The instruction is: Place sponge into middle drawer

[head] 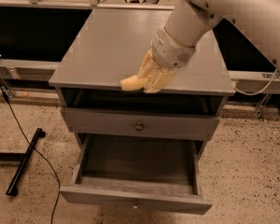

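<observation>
Grey surface (116, 45), front edge: tool (148, 83) clenched on sponge (130, 83), middle drawer (130, 196) open straight below, slightly forward.

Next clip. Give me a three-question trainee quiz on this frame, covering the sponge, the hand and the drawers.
1. True or false: the sponge lies inside the middle drawer.
2. Where is the hand? A) inside the open drawer B) at the front edge of the cabinet top C) down on the floor
3. Fill in: the upper drawer is ____, while the middle drawer is pulled open.
Key: 1 false, the hand grips it up at the cabinet top's front edge; 2 B; 3 shut.
</observation>
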Controlling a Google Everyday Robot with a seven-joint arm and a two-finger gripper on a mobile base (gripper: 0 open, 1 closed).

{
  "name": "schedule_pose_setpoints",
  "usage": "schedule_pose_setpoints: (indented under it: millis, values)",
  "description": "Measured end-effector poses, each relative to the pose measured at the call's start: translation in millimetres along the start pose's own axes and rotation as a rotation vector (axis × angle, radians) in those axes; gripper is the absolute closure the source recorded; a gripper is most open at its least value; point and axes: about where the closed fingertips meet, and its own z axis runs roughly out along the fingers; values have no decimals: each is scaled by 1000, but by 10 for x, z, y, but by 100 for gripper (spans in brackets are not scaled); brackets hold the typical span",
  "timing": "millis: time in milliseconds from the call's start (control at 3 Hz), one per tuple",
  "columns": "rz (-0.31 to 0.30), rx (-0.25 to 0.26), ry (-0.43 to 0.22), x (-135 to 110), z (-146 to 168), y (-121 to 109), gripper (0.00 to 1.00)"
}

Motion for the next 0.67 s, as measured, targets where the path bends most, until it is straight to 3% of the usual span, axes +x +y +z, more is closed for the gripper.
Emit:
schedule_pose_setpoints:
  millis: [333, 667]
  values:
    - [-39, -14, -83, 8, 139, 316, 100]
    - [-21, -6, -180, 89, 327, 672, 100]
